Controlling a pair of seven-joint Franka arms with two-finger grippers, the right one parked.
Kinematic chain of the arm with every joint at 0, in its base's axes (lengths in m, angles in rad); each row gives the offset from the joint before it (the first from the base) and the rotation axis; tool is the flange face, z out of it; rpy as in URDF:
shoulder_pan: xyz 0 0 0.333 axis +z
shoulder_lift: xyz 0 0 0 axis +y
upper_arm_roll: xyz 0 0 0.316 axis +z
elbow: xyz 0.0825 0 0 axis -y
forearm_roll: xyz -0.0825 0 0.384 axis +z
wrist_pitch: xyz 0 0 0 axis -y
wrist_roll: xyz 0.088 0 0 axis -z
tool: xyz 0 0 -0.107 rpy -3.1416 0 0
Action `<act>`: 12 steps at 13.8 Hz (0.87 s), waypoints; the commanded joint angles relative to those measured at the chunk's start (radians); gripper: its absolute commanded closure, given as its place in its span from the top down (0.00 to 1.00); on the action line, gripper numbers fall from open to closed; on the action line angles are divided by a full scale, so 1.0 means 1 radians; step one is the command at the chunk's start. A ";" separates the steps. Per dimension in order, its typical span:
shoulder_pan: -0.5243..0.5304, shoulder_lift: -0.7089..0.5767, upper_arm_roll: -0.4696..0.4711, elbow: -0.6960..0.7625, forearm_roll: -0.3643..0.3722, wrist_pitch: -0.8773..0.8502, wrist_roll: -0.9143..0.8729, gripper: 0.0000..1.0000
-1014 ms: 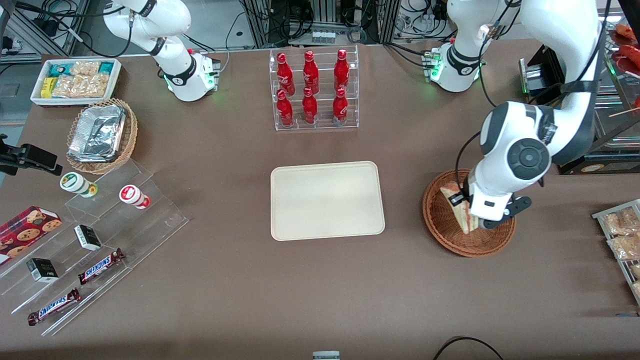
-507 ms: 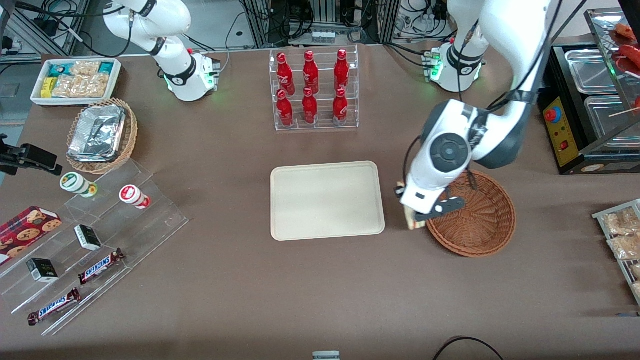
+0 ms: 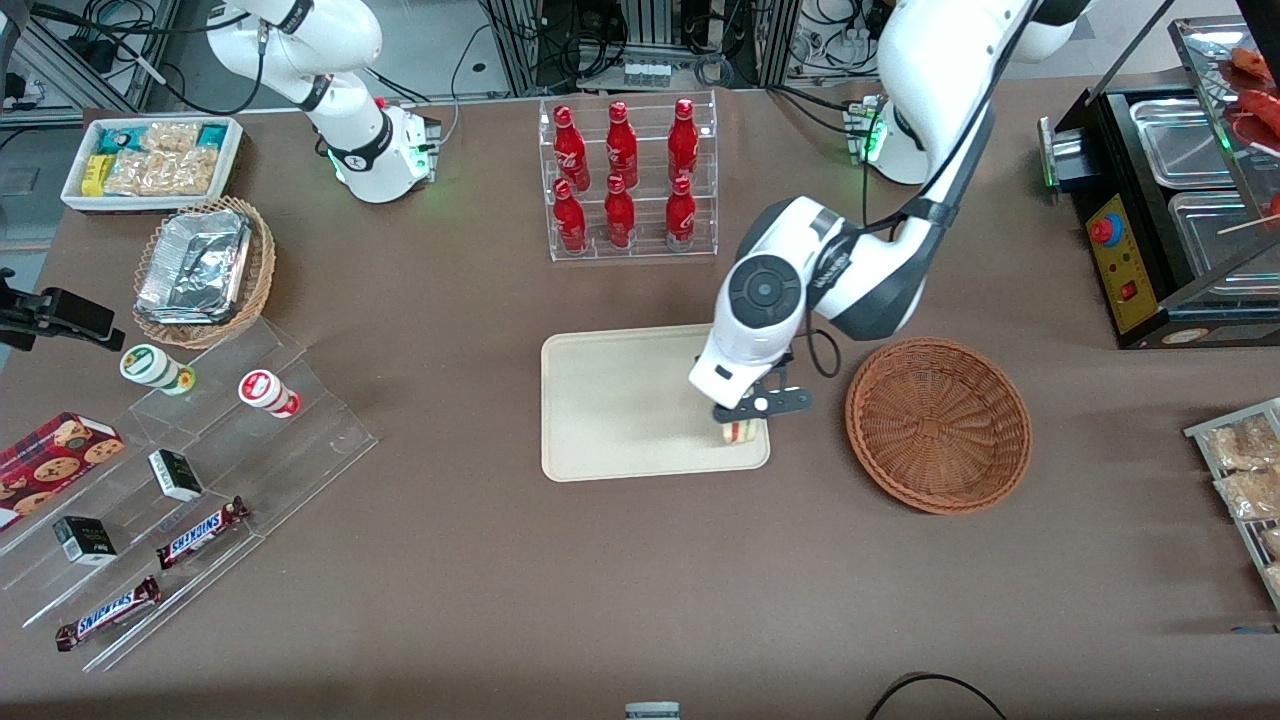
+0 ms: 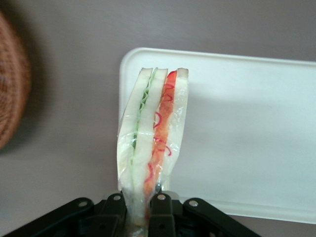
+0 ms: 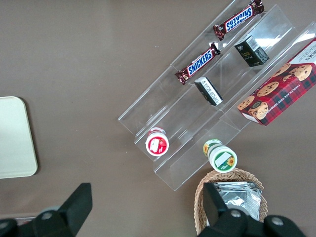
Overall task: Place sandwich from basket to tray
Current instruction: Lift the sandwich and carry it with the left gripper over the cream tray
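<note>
The brown table [image 3: 480, 560] carries the cream tray [image 3: 620, 400], with the woven basket [image 3: 938, 425] beside it toward the working arm's end and a rack of red bottles [image 3: 625, 180] farther from the front camera. Above the tray's corner nearest the basket, the gripper [image 3: 745, 420] clamps the sandwich [image 4: 153, 143]. The wrist view shows the filling; whether the wedge touches the tray is unclear.

We see six red bottles [image 3: 625, 175] upper centre, Snickers bars [image 3: 203, 532] lower left, a foil basket [image 3: 203, 270] at left.
</note>
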 commanded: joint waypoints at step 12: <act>-0.170 0.223 0.021 0.189 0.001 0.097 -0.248 0.00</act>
